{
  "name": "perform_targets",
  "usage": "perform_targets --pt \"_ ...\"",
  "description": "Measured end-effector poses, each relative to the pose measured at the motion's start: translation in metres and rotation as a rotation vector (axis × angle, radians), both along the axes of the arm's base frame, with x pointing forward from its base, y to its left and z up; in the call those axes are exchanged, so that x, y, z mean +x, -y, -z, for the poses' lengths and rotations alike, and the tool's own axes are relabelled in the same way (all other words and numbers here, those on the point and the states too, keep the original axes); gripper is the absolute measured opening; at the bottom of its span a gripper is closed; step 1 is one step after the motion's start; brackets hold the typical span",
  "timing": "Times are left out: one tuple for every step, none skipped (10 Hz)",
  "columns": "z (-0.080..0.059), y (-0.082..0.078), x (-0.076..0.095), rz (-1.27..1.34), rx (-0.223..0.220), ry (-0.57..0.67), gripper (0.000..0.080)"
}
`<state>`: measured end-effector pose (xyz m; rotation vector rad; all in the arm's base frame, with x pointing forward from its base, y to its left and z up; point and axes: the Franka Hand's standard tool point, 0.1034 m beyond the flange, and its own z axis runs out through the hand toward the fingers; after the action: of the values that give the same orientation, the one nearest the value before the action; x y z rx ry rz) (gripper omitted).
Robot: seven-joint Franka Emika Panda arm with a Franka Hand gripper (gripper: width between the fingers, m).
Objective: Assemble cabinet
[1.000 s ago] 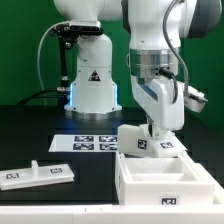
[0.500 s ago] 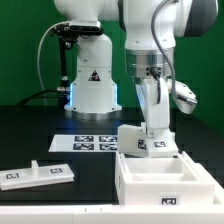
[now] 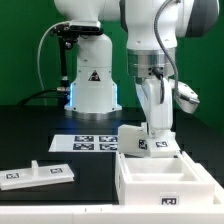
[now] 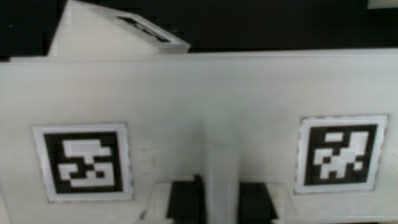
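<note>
My gripper [image 3: 158,132] points straight down at the back rim of the white open cabinet box [image 3: 150,186] at the exterior view's lower right. It is shut on a white tagged panel [image 3: 136,141] that lies nearly flat behind that back rim. In the wrist view the panel [image 4: 214,100] fills the frame with two square tags, and a thin white ridge runs between my dark fingers [image 4: 178,200]; the gripper [image 4: 214,202] closes on that ridge. Another white tagged piece [image 4: 111,35] shows beyond the panel.
A flat white cabinet panel with tags [image 3: 36,174] lies at the exterior view's lower left. The marker board [image 3: 88,143] lies in front of the white robot base [image 3: 92,85]. The table is black.
The wrist has twisted and shifted slightly left with the panel during the first half second. Since then the hand and panel have shifted slightly back to the right.
</note>
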<state>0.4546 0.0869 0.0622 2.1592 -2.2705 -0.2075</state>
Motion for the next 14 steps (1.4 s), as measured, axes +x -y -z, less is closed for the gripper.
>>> perform_targets --pt "0.0 0.0 0.0 -0.002 0.0 0.0 0.0064" --pt "0.0 -0.001 -0.002 -0.004 0.006 -0.02 0.0064" --pt "0.0 -0.002 -0.001 -0.009 0.006 -0.019 0.0064" --pt "0.001 -0.003 -0.004 -0.013 0.012 -0.048 0.0064" --pt "0.001 -0.005 -0.005 -0.014 0.024 -0.09 0.0064" --pt "0.001 -0.005 -0.002 -0.015 0.019 -0.077 0.0064" --pt "0.002 -0.005 -0.001 -0.017 0.016 -0.065 0.0064" --pt "0.002 -0.004 0.001 -0.02 0.012 -0.048 0.0064" --pt "-0.002 -0.002 0.004 -0.029 0.014 -0.034 0.0064" --pt "-0.005 0.001 0.008 -0.037 0.003 0.023 0.0064" --pt "-0.005 0.004 0.009 -0.038 -0.011 0.088 0.0064" --pt "-0.005 0.007 0.011 -0.037 -0.025 0.154 0.0064" --pt "-0.008 0.011 0.016 -0.037 -0.047 0.247 0.0064" --pt "-0.009 0.009 0.017 -0.04 -0.045 0.26 0.0064"
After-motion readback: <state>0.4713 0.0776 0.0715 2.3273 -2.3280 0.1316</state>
